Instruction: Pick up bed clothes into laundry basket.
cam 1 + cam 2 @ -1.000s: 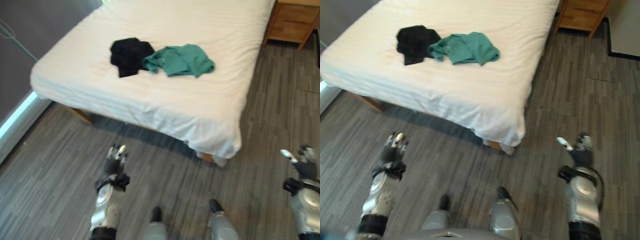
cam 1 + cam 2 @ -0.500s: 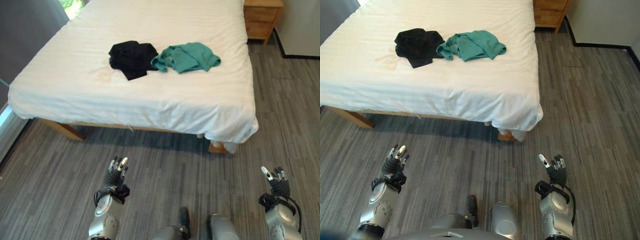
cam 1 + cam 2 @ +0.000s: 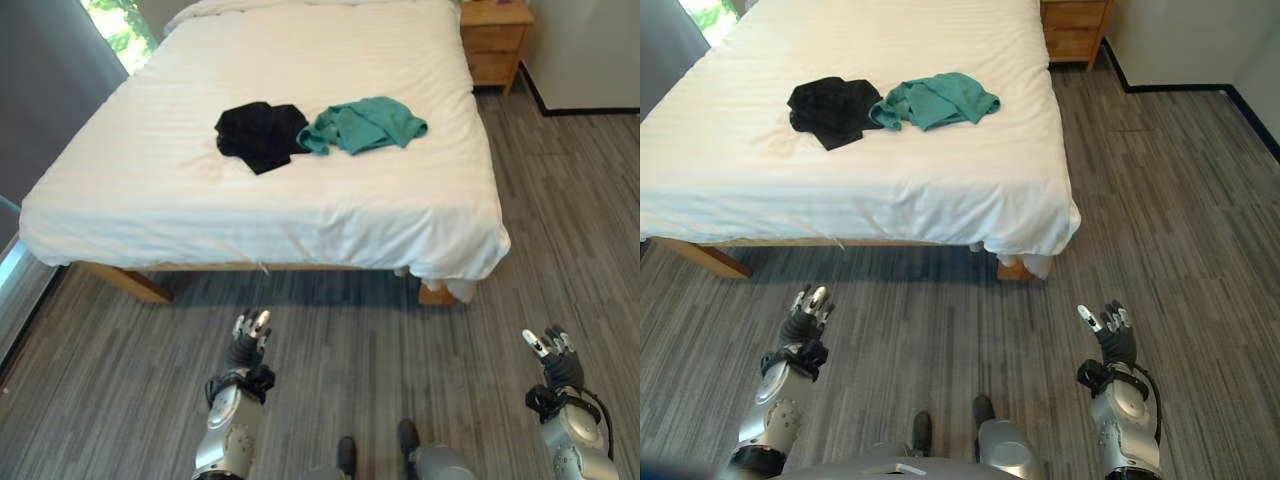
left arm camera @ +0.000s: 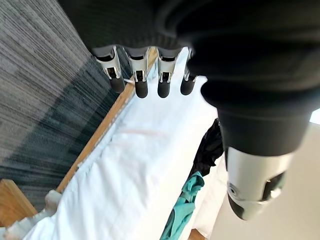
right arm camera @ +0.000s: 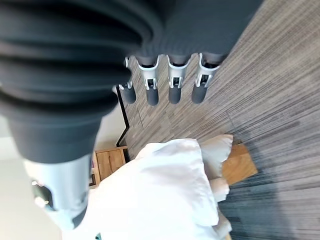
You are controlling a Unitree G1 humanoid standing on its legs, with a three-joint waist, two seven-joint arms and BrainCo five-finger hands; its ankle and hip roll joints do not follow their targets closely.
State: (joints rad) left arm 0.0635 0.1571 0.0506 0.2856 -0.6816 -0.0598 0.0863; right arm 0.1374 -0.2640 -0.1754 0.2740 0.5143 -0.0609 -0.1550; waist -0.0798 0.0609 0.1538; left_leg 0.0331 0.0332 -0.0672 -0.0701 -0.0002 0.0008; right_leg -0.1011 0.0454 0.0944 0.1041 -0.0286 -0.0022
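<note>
Since both garments are soft and limp, I'd bunch each at its heaped middle: crumpled black cloth [image 3: 259, 133] touching rumpled teal cloth [image 3: 362, 124] mid white-sheeted bed [image 3: 150, 200]. My left hand [image 3: 247, 345] and right hand [image 3: 553, 358] hang with straight fingers, empty.

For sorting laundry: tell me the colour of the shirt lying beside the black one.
Teal green; the shirt shows best in the right eye view.

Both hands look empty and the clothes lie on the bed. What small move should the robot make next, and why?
Probably a step toward the bed. The black garment and the green garment lie mid-mattress, touching, while the left hand and right hand hang open and empty over the floor, well short of the bed's near edge.
</note>
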